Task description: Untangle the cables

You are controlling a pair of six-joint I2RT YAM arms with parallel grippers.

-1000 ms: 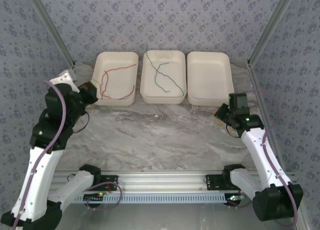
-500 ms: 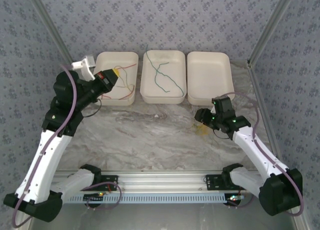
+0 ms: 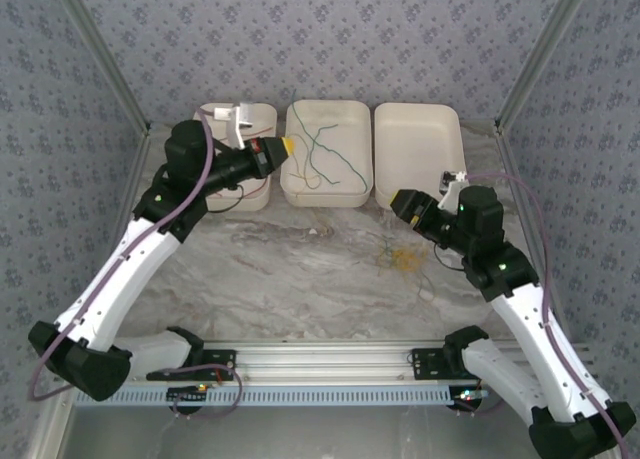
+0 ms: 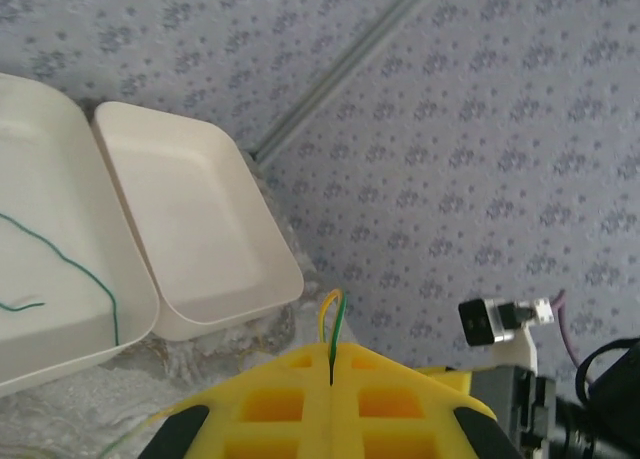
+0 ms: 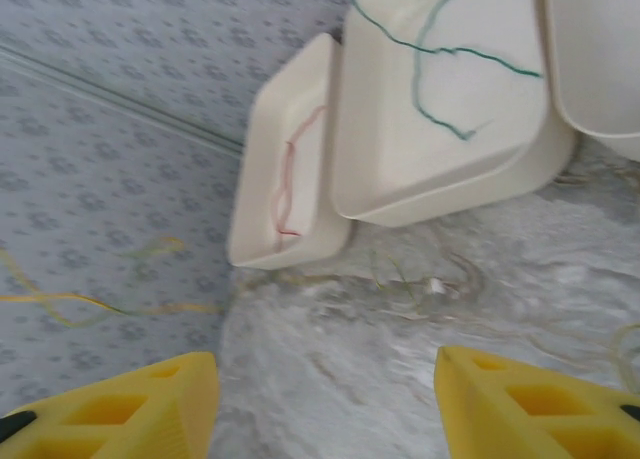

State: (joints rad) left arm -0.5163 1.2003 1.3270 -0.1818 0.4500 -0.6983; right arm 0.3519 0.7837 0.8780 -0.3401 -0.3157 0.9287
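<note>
Moved: left gripper (image 3: 286,145) has swung from beside the left tray (image 3: 266,109) to the left rim of the middle tray (image 3: 330,197). The right gripper (image 3: 401,205) has moved up and to the left and spread its jaws. A yellow tangle (image 3: 405,260) now lies where the table (image 3: 300,269) was bare a second ago.
Left gripper: closed, pinching two thin strands (image 4: 333,314), one yellow and one green, that stick up from the seam between its fingers.
Right gripper: jaws wide apart, holding nothing, just in front of the right tray (image 3: 418,149).
Green cable (image 3: 345,161): loose in the middle tray.
Red cable (image 5: 283,179): in the left tray, partly under the left arm from above.
Yellow tangle: on the table, just beside the right gripper and in front of the right tray.
</note>
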